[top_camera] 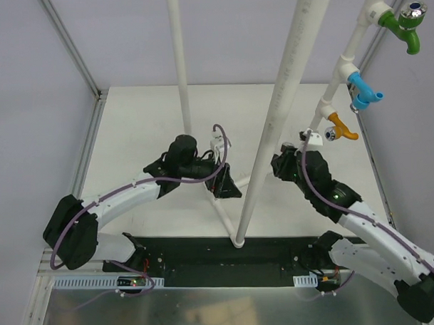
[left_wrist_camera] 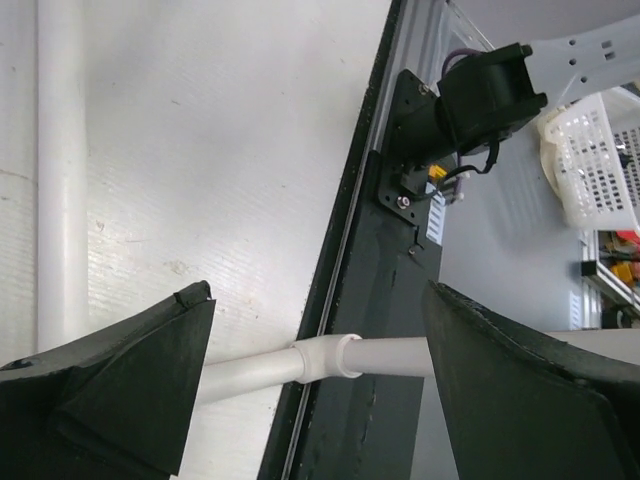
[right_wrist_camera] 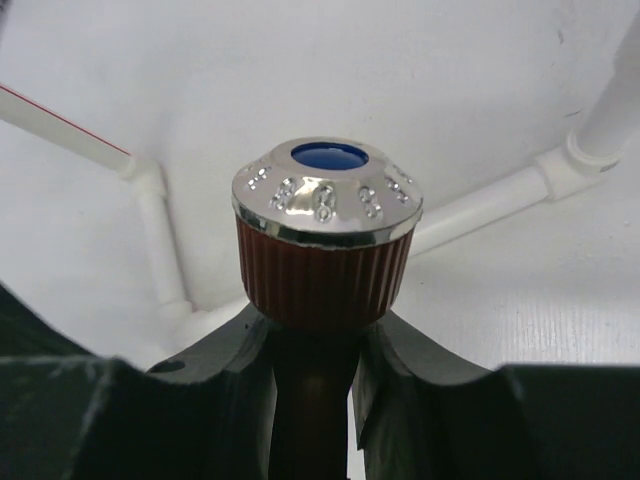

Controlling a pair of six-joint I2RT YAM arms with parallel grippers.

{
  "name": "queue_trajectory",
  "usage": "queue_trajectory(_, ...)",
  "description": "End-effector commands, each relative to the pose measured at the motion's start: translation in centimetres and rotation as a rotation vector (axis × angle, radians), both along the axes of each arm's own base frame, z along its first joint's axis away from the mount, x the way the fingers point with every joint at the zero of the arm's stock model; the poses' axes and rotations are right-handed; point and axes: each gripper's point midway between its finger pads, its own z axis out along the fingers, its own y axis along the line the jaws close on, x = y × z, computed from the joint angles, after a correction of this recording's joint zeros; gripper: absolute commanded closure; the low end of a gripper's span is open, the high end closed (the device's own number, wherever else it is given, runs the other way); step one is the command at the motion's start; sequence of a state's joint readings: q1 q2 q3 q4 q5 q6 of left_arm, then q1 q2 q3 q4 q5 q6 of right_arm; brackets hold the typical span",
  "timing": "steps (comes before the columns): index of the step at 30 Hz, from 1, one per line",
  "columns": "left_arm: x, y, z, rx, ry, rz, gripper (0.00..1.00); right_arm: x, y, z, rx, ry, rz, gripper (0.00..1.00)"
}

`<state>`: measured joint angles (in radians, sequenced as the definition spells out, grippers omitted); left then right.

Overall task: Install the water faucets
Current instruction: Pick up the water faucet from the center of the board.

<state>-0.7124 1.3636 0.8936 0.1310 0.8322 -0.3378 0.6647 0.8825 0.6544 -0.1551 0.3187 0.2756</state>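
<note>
**Top view.** Three faucets sit on the slanted branch of the PVC pipe frame, toward 1 to 2 o'clock. The green faucet is highest, the blue faucet is below it, and the orange faucet is lowest. Near 3 o'clock we find the right gripper, raised just beside the branch's white lower end and close under the orange one.

**Right wrist view.** The right gripper's fingers are pinched on the neck of the brown faucet, whose silver cap (blue centre) faces the camera.

**Left wrist view.** The left gripper stands spread. A low frame pipe with its coupling runs between the fingers, and we cannot tell whether either finger touches it.

**Step in hand.** We judge this to be the fourth and last fitting: three faucets are in, and the brown one is held near the remaining end of the branch.

**Next move.** It calls for lining the faucet's stem up with the open fitting and then pressing or turning it home. The left arm is placed to steady the frame. The socket itself is hidden from us here.
</note>
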Motion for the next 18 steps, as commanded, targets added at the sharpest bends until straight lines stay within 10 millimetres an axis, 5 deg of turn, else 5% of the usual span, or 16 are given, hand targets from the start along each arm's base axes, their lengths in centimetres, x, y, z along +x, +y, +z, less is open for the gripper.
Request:
queue_trajectory(1,2.8,-0.3,2.4,-0.134,-0.186,0.211,0.11,-2.6,-3.3,3.8,0.069,-0.018,-0.115,1.0)
queue_trajectory(8,9.1,-1.9,5.4,-0.118,-0.412,0.337,0.01,-6.4,-7.4,7.7,0.154,-0.055,-0.206,1.0)
queue_trajectory(16,15.4,-9.8,11.4,-0.224,-0.54,0.214,0.01,-10.6,-15.1,11.2,0.229,-0.151,-0.451,1.0)
queue_trajectory(18,16.8,-11.7,11.3,-0.234,-0.558,0.191,0.01,-11.7,-16.6,12.6,0.268,-0.198,-0.486,1.0)
